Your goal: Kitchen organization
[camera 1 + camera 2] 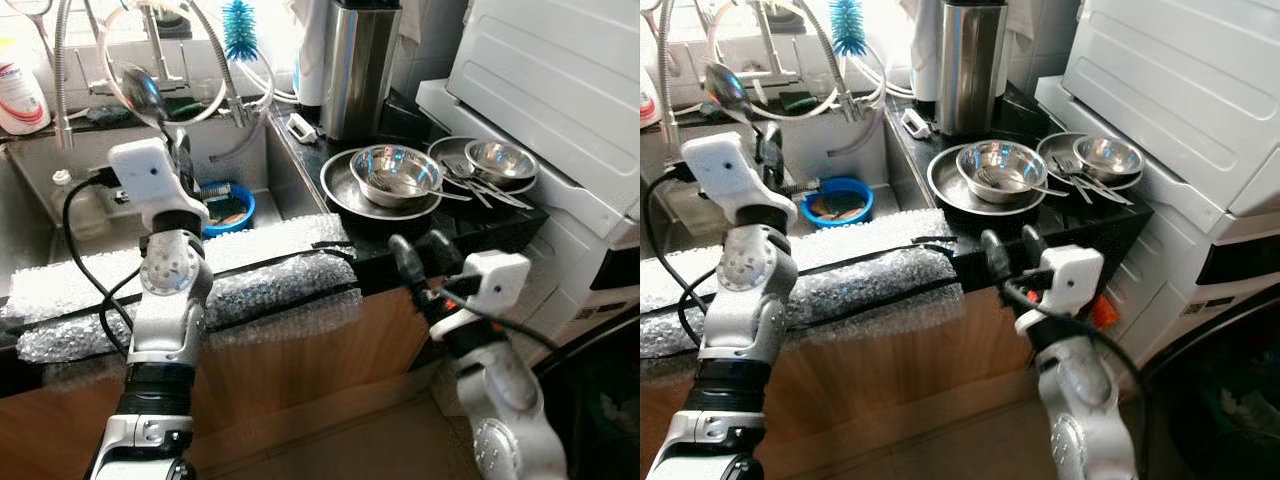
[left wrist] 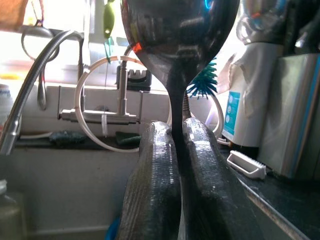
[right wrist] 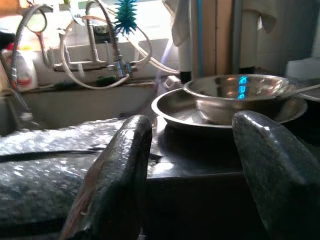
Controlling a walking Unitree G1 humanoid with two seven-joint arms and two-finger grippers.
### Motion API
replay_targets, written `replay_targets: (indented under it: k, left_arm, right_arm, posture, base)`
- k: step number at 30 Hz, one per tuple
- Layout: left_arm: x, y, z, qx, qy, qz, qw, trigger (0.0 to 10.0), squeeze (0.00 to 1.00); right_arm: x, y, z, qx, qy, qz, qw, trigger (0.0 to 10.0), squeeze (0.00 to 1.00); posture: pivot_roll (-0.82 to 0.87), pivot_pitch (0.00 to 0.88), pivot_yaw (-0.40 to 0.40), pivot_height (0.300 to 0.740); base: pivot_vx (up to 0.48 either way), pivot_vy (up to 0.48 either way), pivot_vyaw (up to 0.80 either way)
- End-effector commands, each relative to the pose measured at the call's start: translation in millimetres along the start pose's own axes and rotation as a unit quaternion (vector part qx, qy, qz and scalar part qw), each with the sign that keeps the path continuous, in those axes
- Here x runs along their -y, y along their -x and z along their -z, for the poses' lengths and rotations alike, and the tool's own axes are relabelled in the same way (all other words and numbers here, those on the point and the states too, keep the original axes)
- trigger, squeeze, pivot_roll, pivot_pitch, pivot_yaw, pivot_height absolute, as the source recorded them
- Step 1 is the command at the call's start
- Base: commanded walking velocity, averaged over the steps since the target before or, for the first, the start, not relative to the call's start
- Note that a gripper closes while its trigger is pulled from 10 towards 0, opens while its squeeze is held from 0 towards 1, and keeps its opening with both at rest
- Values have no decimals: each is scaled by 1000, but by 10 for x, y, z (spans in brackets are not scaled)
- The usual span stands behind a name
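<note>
Silver arms are rising from the lower frame. At upper left the left hand [image 1: 178, 140] is clamping a steel spoon [image 1: 140, 92] by its handle above the sink [image 1: 285, 165], bowl upward, long axis near vertical, probably lifted for stowing. At centre-right the right hand [image 1: 1007, 245] is gaping empty before the surface [image 1: 500, 222] carrying steel bowls [image 1: 396, 172].

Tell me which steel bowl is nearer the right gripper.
The larger bowl on the wide plate, directly beyond the open right gripper. The smaller bowl sits farther right, beside the white appliance.
</note>
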State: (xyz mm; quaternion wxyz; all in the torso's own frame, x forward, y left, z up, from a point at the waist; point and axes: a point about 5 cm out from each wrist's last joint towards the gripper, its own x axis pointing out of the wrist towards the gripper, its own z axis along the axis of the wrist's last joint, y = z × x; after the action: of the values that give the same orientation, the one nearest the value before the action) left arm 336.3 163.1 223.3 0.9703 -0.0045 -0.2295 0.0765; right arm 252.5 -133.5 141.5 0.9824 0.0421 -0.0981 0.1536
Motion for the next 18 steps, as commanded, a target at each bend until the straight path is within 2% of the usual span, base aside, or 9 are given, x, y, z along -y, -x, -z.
replay_targets:
  k: [1, 6, 13, 16, 18]
  left_arm:
    - [-47, 57, 98, -7, -38, 11, 999, 10000, 0]
    - [-108, 83, 155, -13, -50, 9, 999, 10000, 0]
    - [-175, 134, 324, -32, -78, 2, 996, 10000, 0]
    - [-201, 190, 481, -75, -91, 18, 993, 10000, 0]
    - [-223, 205, 519, -85, -94, 16, 992, 10000, 0]
  right_arm:
    - [79, 71, 46, -2, 36, 27, 999, 10000, 0]
    - [88, 105, 107, -7, 43, 37, 998, 10000, 0]
    - [13, 115, 178, -7, 52, 27, 998, 10000, 0]
    - [-11, 119, 188, -6, 53, 24, 998, 10000, 0]
    - [-22, 118, 196, -6, 53, 21, 998, 10000, 0]
  posture:
    - [-84, 0, -55, 727]
    - [-76, 0, -58, 727]
    - [-78, 0, -62, 727]
    - [-81, 0, -57, 727]
    - [-81, 0, -56, 727]
  base:
    - [0, 0, 0]
    - [0, 0, 0]
    - [0, 0, 0]
    - [0, 0, 0]
    - [0, 0, 0]
